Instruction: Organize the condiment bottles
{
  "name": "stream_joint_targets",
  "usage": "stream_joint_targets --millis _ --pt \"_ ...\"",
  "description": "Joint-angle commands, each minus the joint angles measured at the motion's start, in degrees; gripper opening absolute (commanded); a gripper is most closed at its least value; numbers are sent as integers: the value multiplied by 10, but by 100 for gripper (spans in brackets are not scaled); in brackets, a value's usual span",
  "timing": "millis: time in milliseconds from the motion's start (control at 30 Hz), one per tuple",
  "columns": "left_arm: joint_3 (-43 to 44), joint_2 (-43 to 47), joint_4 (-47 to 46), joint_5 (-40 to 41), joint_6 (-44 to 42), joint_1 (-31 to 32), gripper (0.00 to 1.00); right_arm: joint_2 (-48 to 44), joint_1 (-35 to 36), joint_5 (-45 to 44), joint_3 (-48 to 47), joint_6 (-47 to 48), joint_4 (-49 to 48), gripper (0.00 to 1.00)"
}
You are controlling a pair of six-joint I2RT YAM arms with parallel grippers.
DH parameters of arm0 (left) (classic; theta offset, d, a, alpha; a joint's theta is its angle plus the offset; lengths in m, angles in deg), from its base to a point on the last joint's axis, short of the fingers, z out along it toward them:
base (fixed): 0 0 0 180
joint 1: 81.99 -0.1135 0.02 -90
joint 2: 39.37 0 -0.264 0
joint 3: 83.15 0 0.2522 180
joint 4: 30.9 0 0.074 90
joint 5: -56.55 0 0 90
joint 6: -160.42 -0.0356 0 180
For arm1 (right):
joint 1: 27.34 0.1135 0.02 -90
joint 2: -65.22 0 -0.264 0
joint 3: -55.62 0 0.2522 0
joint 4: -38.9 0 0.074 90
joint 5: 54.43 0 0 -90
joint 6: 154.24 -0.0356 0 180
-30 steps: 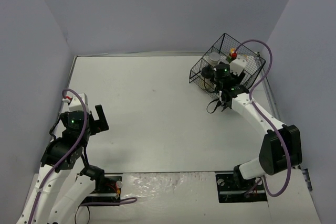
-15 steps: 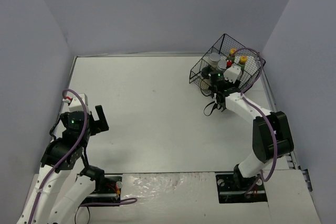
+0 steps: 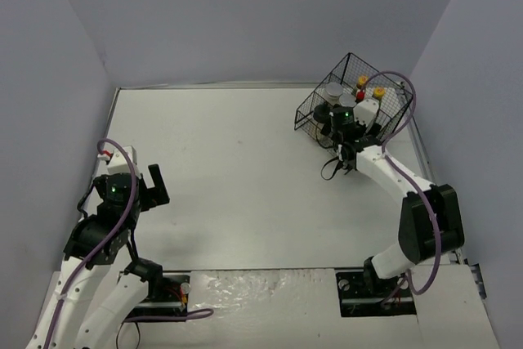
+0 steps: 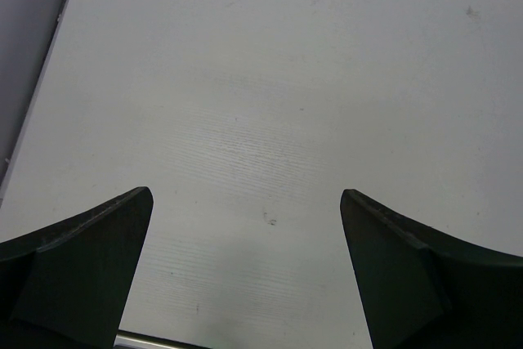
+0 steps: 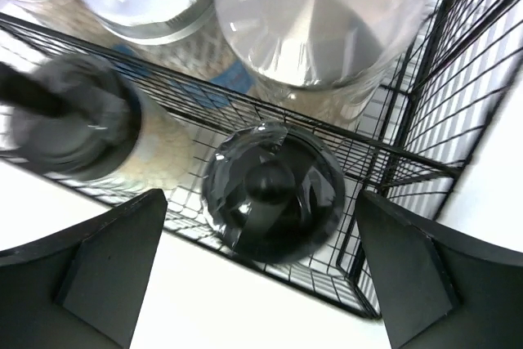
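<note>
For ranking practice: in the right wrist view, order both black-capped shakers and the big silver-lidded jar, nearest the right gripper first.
1. Centre shaker, framed by the right gripper.
2. Left shaker and top jar: too close to call.

The white counter has a thin raised rim along its far and left edges. A black wire basket stands on it close to the far right corner. Toward the near left corner the bare surface carries a few small dark specks and faint scuffs.
</note>
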Motion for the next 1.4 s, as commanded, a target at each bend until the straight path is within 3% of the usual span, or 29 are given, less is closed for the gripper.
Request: stream_joint_targets --millis 0,433,667,933,1367 --pt "9 -9 -33 -5 -11 -6 97 -138 -3 25 -31 45 27 100" --pt "11 -22 -40 -27 -23 -9 97 -522 -3 75 88 203 108 100" --pt "16 -35 -47 -29 -39 -6 97 -653 -3 71 140 237 164 100" --pt "11 -42 -53 -36 -36 -3 97 -715 -2 8 157 215 167 100" --pt "9 -48 -60 -47 -35 -3 97 -710 -3 64 151 223 168 100"
